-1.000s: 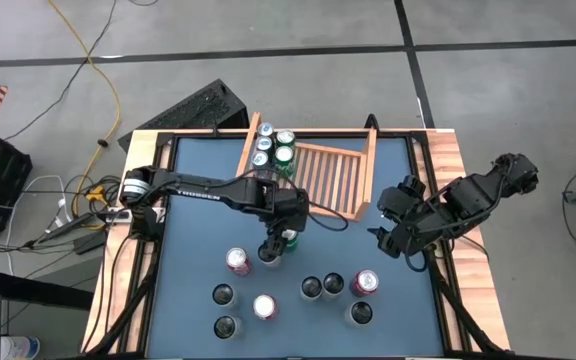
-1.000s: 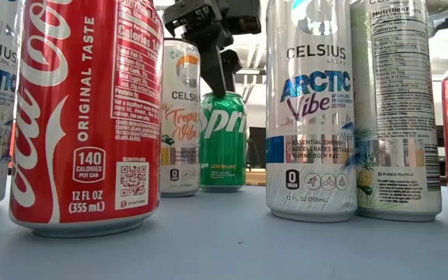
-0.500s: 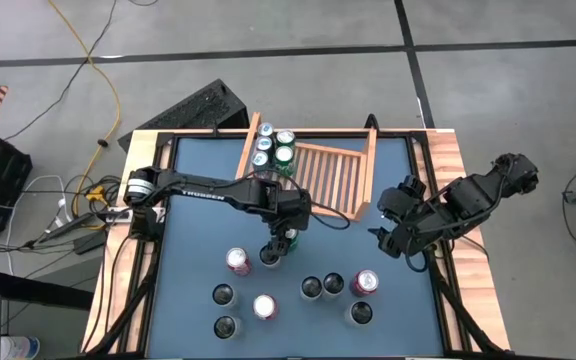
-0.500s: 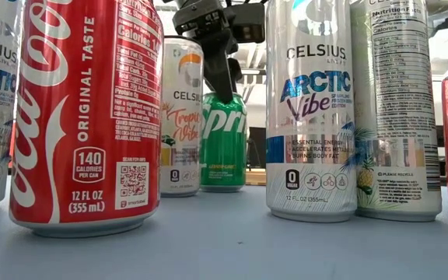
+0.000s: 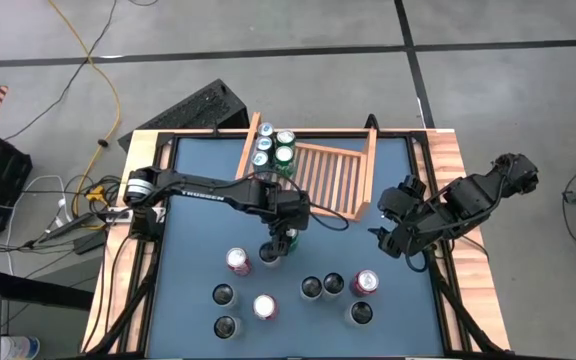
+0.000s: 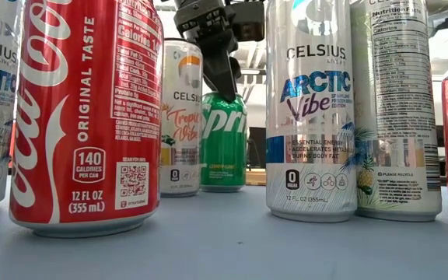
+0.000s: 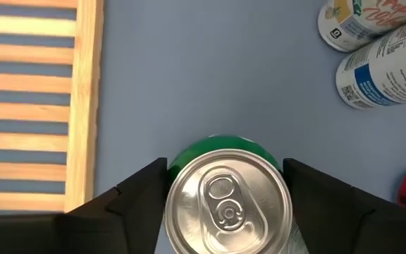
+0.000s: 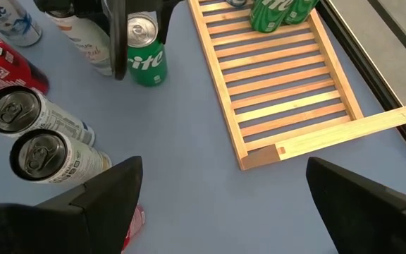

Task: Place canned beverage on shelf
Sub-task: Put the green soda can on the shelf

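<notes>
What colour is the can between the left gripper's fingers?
Green, a Sprite can with a silver top; clearest in the low view.

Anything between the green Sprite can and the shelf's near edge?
Nothing: in the left wrist view only bare blue table separates the Sprite can from the shelf.

Glossy metal Sprite can [image 7: 225, 202] (brushed top); pale wooden shelf [image 5: 332, 176].

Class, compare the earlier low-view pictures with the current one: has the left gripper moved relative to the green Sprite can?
Yes. The left gripper has come down onto the green Sprite can, which stands in its place on the table; its fingers now flank the can's top.
</notes>
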